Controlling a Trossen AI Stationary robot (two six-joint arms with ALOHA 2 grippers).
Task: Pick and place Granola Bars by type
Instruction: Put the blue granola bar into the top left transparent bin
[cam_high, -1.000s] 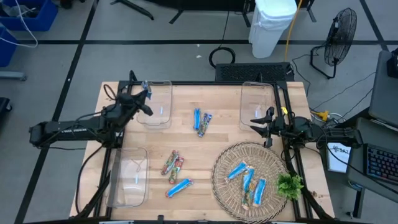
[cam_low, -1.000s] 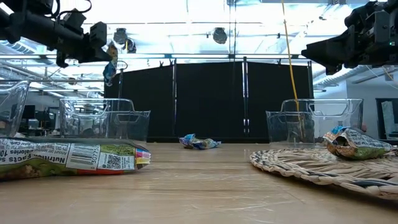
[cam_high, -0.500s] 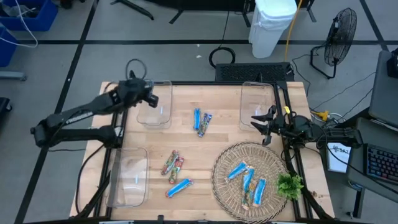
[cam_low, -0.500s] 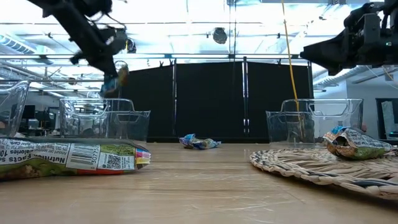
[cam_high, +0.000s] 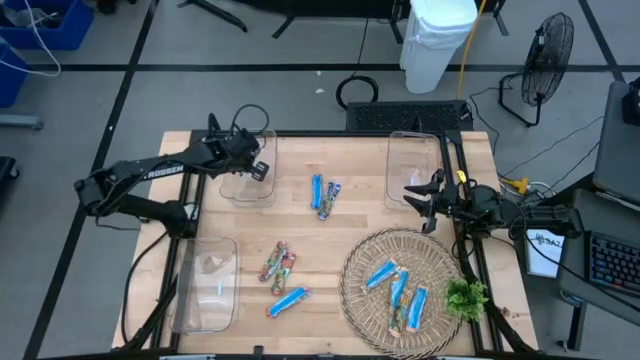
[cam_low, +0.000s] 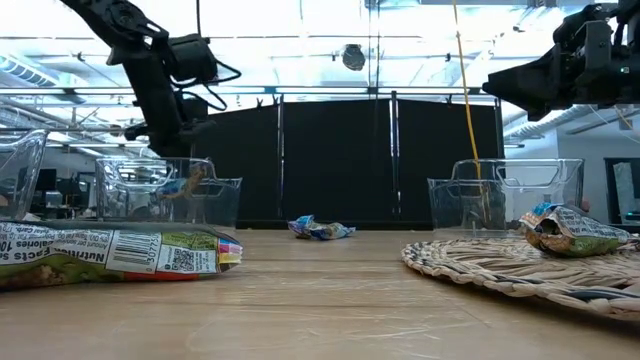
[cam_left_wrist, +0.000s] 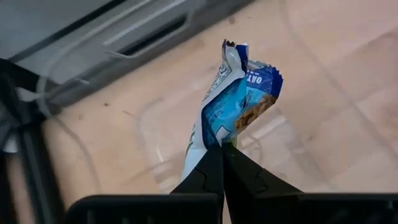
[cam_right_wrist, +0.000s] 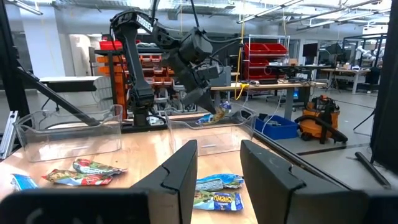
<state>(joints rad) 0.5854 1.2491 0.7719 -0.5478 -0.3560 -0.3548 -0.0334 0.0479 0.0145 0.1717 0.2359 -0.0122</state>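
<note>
The wicker mat (cam_high: 352, 285) at the table's near right serves as landmark. On it lie four granola bars: three in blue wrappers (cam_high: 380, 274) and one multicoloured bar (cam_high: 396, 318). A green sprig (cam_high: 466, 297) sits at the mat's right edge.

To the left of the mat, on the bare wood, two multicoloured bars (cam_high: 277, 262) lie side by side, with one blue bar (cam_high: 288, 300) just nearer the front edge. Farther back from the mat, near the table's middle, another pair (cam_high: 324, 194) lies touching: one blue, one multicoloured.

There are three clear bins: one (cam_high: 415, 170) straight behind the mat, one (cam_high: 250, 167) at the far left corner, and one (cam_high: 207, 283) well left of the mat at the near left.

The left gripper (cam_high: 255, 167) hangs over the far-left bin, its fingers pinched shut on the end of a blue-wrapped bar (cam_left_wrist: 239, 102), which is held near the bin's rim. That makes ten bars in all: six blue, four multicoloured.

The right gripper (cam_high: 421, 196) waits just behind the mat, beside the bin there, with its fingers (cam_right_wrist: 184, 169) spread apart and holding nothing.
</note>
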